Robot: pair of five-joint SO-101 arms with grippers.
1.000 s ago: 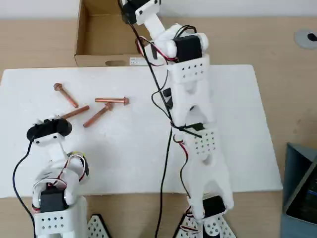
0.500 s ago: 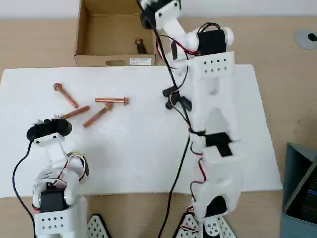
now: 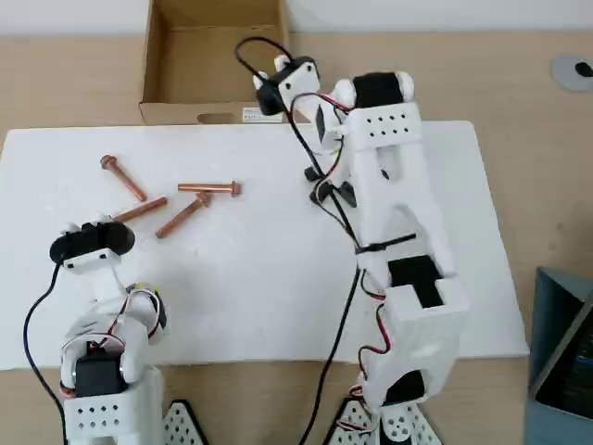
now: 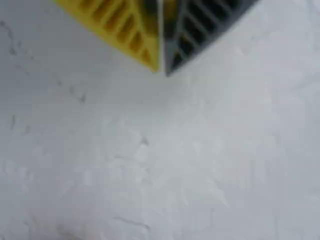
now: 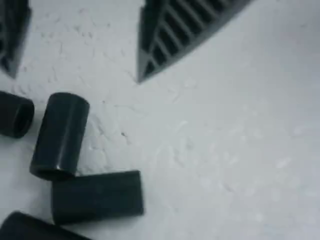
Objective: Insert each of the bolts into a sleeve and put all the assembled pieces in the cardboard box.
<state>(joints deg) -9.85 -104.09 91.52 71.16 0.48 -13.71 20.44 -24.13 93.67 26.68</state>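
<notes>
White mat [image 3: 232,306] taken as reference throughout. The cardboard box [image 3: 148,65] sits just past the mat's far edge, toward its left half, open side up. Four copper-coloured bolts [image 3: 209,188] lie loose on the mat's far-left quarter with bare shanks. One lies roughly parallel to the far edge, one slants nearer the left edge, and two lie close together just nearer the mat's centre. Left arm [image 3: 97,324] stands at the mat's near-left corner, its head over the mat just short of the bolts. Left gripper [image 4: 161,67] hangs above bare mat — the yellow finger [image 4: 125,30] and dark finger [image 4: 200,27] meet at their tips, pinched together with nothing between them. Right arm [image 3: 398,204] crosses the mat from its near edge to its far edge, right of centre, and its far end reaches the far edge by the box's front right corner. Right gripper [image 5: 74,74] is over the mat with its jaws spread wide, one finger at the frame's edge and the other well apart from it, holding nothing. Four black sleeves [image 5: 60,135] lie on their sides on the mat just beside that gripper — clustered closely, two of them cut off by the frame, and two seeming to touch end to side.
</notes>
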